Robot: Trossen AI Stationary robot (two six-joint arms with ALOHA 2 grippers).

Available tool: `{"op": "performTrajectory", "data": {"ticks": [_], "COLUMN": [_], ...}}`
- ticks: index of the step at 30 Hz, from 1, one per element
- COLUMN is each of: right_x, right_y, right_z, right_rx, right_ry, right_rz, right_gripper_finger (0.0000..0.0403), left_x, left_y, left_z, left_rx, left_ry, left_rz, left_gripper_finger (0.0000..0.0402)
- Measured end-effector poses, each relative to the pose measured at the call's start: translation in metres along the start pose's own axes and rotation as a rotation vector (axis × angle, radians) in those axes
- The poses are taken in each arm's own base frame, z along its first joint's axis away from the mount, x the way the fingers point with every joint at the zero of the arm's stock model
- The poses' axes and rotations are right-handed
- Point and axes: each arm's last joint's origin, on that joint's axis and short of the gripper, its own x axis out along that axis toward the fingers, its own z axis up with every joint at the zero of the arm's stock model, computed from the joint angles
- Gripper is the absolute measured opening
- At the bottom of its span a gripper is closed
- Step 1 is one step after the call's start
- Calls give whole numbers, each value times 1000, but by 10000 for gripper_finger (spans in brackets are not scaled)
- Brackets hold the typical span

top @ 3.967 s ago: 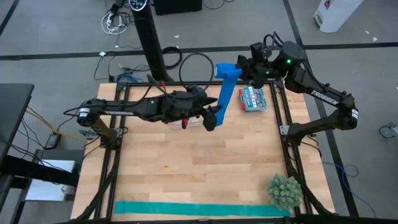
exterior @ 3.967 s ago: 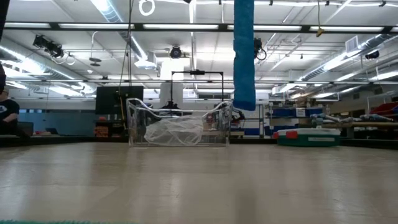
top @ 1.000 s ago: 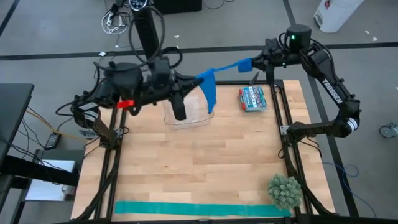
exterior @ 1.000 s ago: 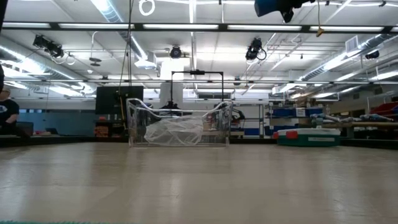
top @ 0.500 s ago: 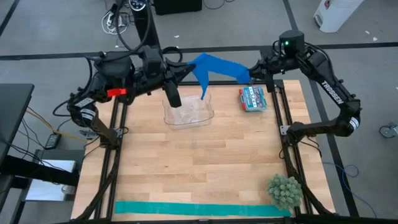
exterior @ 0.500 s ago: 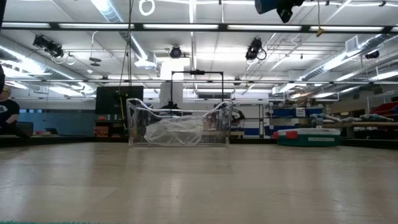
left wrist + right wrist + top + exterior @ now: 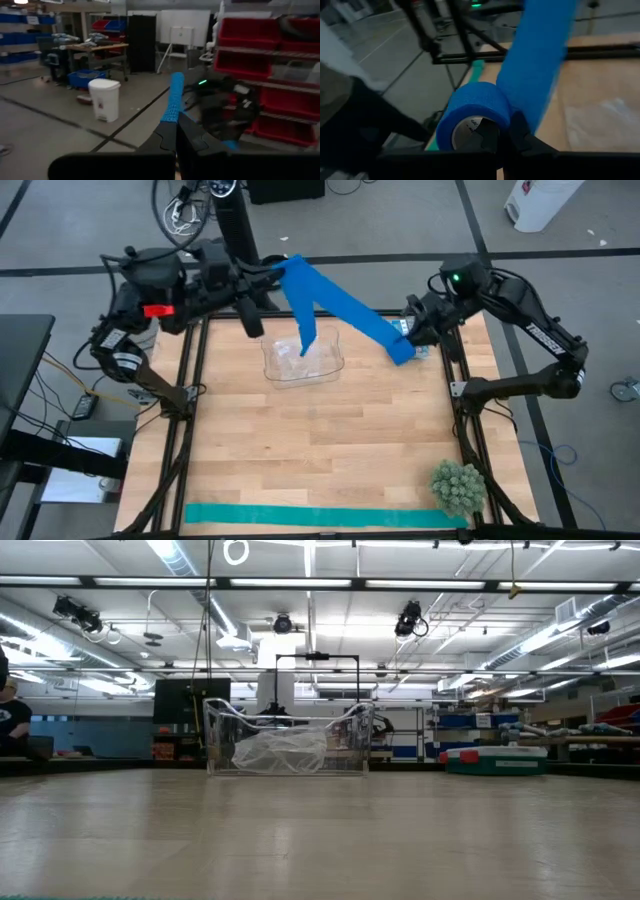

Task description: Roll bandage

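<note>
The blue bandage [image 7: 345, 305] spans in the air between my two grippers, above the far part of the table. My left gripper [image 7: 272, 268], at the far left, is shut on the strip [image 7: 172, 102]. A loose tail [image 7: 306, 330] hangs below that gripper over a clear container. My right gripper [image 7: 408, 332], at the far right, is shut on the rolled part, a small blue roll [image 7: 475, 112] with a pale core. The strip runs up and away from the roll [image 7: 535, 55]. Neither gripper nor the bandage shows in the low view. My left gripper pinches the strip [image 7: 171, 117] between its two shut fingers, partway along its length. The strip leaves the fingertips edge-on and runs straight to the other arm. The shorter part hangs slack below, clear of the table. My right gripper holds the roll at its open end [image 7: 487, 127], beside the core. Whether one finger sits inside the core I cannot tell. The roll is lifted clear of the table, and the strip leaves it straight toward my left gripper.
A clear plastic container [image 7: 303, 360] holding crumpled film stands at the table's far middle [image 7: 290, 745]. Along the near edge lies a teal-green strip [image 7: 320, 515], with a green spiky ball [image 7: 458, 487] at the near right corner. A person [image 7: 8, 715] is far off beyond the table.
My left gripper has risen and gone toward the table's far left corner, after shutting on the strip. My right gripper has carried the roll toward the near edge, out of the low view. The strip between them has grown longer and straighter, and the tail still hangs over the container.
</note>
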Motion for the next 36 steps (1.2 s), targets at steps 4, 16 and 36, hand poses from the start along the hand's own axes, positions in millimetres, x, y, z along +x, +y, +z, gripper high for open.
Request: {"op": "performTrajectory", "data": {"ticks": [4,16,36], "right_x": [-1,-11,-36], "right_y": [21,65,106], "right_z": [2,7,25], "right_rx": [-60,-206,-389], "right_ry": [1,-80,-349], "right_rz": [17,79,196], "right_gripper_finger": [0,0,0], "left_x": [-12,-26,-26], "left_y": [14,30,36], "left_z": [1,0,-4], "left_rx": [19,36,14], "left_ry": [34,81,128], "left_rz": [42,95,133], "left_gripper_finger": [1,1,1]}}
